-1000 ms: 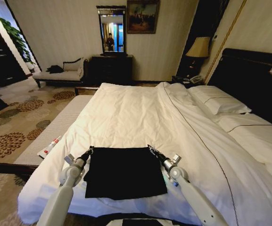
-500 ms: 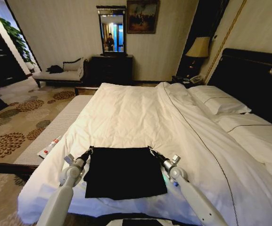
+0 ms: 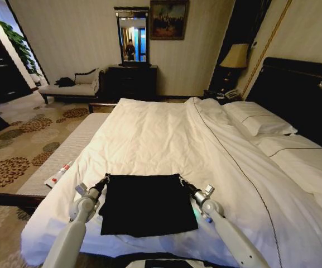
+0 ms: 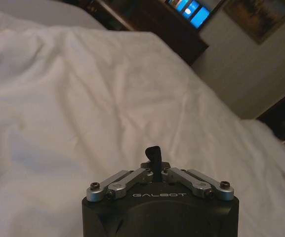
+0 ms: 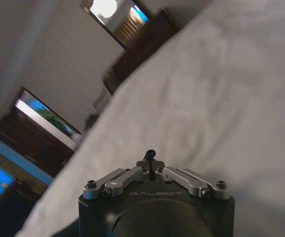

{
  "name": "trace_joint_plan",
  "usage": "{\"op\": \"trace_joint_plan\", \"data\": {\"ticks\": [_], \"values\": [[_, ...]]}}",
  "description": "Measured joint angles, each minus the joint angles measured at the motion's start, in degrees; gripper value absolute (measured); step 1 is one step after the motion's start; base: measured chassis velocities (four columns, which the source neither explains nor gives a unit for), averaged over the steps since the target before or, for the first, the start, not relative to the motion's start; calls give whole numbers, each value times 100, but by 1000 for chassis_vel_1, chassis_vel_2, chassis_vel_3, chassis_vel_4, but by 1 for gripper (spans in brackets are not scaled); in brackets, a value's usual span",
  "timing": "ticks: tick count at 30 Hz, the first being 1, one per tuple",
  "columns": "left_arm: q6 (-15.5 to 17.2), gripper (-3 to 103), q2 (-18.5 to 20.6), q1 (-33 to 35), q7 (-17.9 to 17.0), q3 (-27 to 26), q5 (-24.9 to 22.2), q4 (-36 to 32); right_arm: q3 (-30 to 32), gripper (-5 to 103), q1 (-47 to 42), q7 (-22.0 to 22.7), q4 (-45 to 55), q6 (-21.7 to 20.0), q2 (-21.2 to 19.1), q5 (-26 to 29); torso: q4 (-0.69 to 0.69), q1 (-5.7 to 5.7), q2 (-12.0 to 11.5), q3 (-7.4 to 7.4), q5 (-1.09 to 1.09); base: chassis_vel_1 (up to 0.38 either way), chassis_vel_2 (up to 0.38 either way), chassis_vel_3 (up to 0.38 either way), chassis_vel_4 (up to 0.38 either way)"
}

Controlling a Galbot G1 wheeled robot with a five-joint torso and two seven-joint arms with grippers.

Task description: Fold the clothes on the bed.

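One black garment, the clothes of the task, is laid flat as a roughly square, folded shape on the white duvet near the foot corner of the bed, close to the robot. No lettering is seen on its upper face.

Its two far corners are each met by a pincer. The left pincer is placed at the far left corner, and the right pincer at the far right corner. In the left wrist view the fingers are drawn together to a narrow tip, with a small dark tab standing up between them; it cannot be told whether that tab is cloth or the fingertips themselves. The right wrist view shows the right pincer closed down to a narrow point as well, above the white bedding. Both arms are stretched forward from the lower edge of the head view, one on either side of the garment.

Farther up the bed, white pillows are set against the dark headboard. A bench is seen along the bed's left side, with a small tube-like item lying on it. A lamp stands beside the headboard, and a dresser with a mirror stands against the far wall.
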Motion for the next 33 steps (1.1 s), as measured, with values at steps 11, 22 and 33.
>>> {"op": "trace_joint_plan", "data": {"ticks": [11, 22, 33], "values": [[-199, 2, -320, 726, 188, -848, -740, -1749, 754, 0, -911, -1299, 1656, 889, -45, 510, 1, -1, 1, -1, -1, 0, 0, 0, 0], [-215, 2, -273, 1230, 180, -1537, -1338, -2829, 1474, 0, -1734, -1505, 2820, 1228, 202, 542, 0, -1, 1, -1, -1, 0, 0, 0, 0], [-254, 2, -257, 1819, 62, -1866, -1430, -4087, 2008, 0, -2637, -793, 4273, 1447, 452, 31, 0, -1, 1, -1, -2, 0, 0, 0, 0]]}}
